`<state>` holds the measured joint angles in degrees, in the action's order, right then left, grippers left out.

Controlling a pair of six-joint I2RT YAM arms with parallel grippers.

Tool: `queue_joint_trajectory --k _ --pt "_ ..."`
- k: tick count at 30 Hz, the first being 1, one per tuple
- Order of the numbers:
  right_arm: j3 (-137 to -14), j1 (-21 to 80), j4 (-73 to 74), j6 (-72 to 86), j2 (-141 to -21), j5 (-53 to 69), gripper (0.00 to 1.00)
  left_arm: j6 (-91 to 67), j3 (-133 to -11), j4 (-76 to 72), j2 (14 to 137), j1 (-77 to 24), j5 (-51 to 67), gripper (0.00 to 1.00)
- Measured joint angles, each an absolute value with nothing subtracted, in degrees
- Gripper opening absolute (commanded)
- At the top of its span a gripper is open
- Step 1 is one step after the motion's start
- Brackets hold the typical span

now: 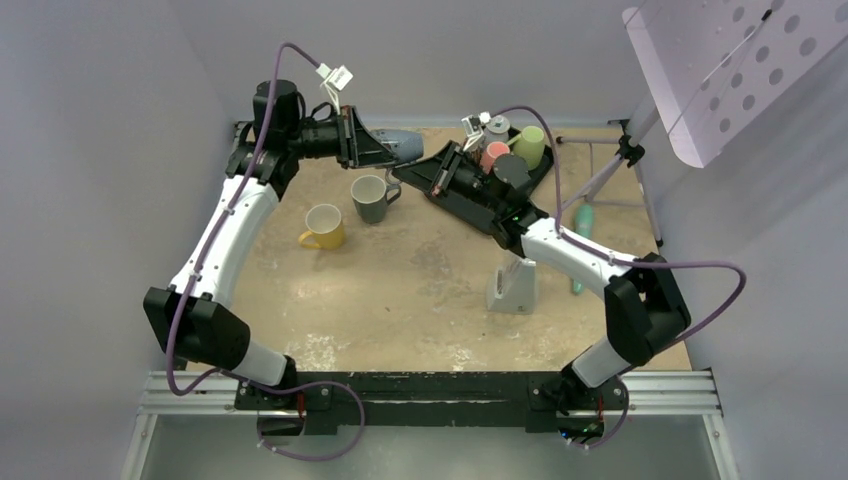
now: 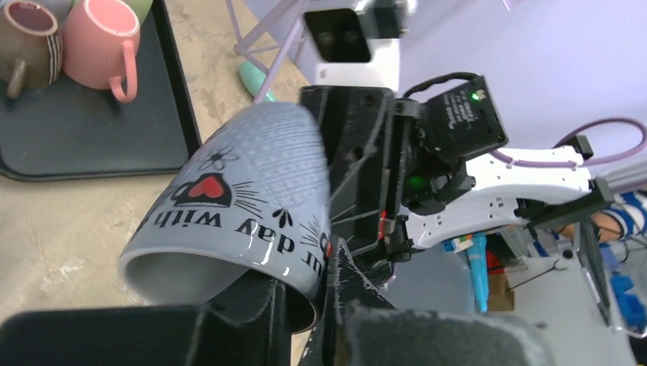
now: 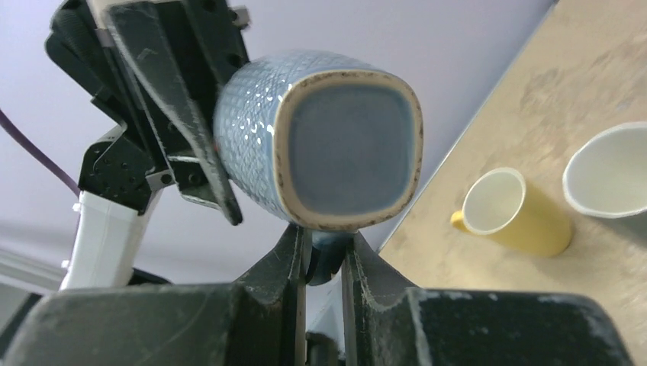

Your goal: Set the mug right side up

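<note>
Two robot arms hold a blue-grey mug [image 1: 405, 147] in the air above the far end of the table [image 1: 420, 290]. The mug is tipped on its side, its mouth facing the left hand [image 1: 385, 150] and its squarish base facing the right hand [image 1: 412, 170]. The left hand pinches the mug's wall at the rim, one finger inside the mouth and the other outside against the black lettering and red heart. The right hand's fingers [image 3: 294, 252] are pressed nearly together just under the base, on what appears to be the mug's handle, though little of it shows between them. Below the two hands, a grey mug [image 1: 372, 197] and a yellow mug [image 1: 323, 227] stand upright on the table. Just behind the right hand, a black tray [image 2: 84, 137] carries a pink mug [image 2: 99, 42] among other cups.
</note>
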<state>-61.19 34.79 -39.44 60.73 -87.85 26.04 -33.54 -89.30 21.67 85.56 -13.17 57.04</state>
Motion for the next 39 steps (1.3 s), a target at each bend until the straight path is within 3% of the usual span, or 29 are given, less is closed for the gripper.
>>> queue_joint_trajectory --k 1,2,4,6,7,9,16,23,29,39 --pt "-61.4 34.8 -39.7 62.2 -88.8 26.9 0.00 -33.3 -89.1 20.7 85.6 -13.1 57.4 0.00" --pt "-61.8 34.8 -39.6 63.5 -89.7 27.7 0.07 -32.4 -88.9 20.2 85.6 -13.1 57.7 0.00" --pt "-62.3 34.8 -39.0 64.6 -90.6 28.4 0.37 -30.7 -88.8 20.6 85.5 -13.0 57.3 0.00" --pt "-63.2 35.0 -36.0 62.6 -90.7 28.7 0.58 -28.8 -89.0 23.7 85.5 -13.1 55.6 0.00" --pt "-63.8 35.3 -32.8 60.0 -90.7 29.0 0.65 -27.7 -89.5 26.1 85.5 -13.2 54.2 0.00" --pt "-65.0 36.2 -28.6 56.7 -90.7 28.9 0.69 -22.9 -91.5 33.3 85.5 -13.8 49.1 0.00" --pt "-72.6 35.9 -4.1 40.4 -89.1 14.6 0.68 -1.4 -91.8 49.7 84.3 -18.0 27.1 0.00" --pt "-75.2 26.1 8.1 30.9 -90.6 -6.0 0.65 13.7 -83.6 62.4 86.6 -29.2 15.3 0.00" --pt "-83.4 23.4 11.9 25.4 -102.3 -20.5 0.64 20.6 -76.1 62.0 88.4 -29.6 6.6 0.00" --pt "-90.1 23.0 14.9 24.8 -116.0 -26.8 0.61 26.7 -67.8 54.2 91.8 -30.8 4.0 0.00"
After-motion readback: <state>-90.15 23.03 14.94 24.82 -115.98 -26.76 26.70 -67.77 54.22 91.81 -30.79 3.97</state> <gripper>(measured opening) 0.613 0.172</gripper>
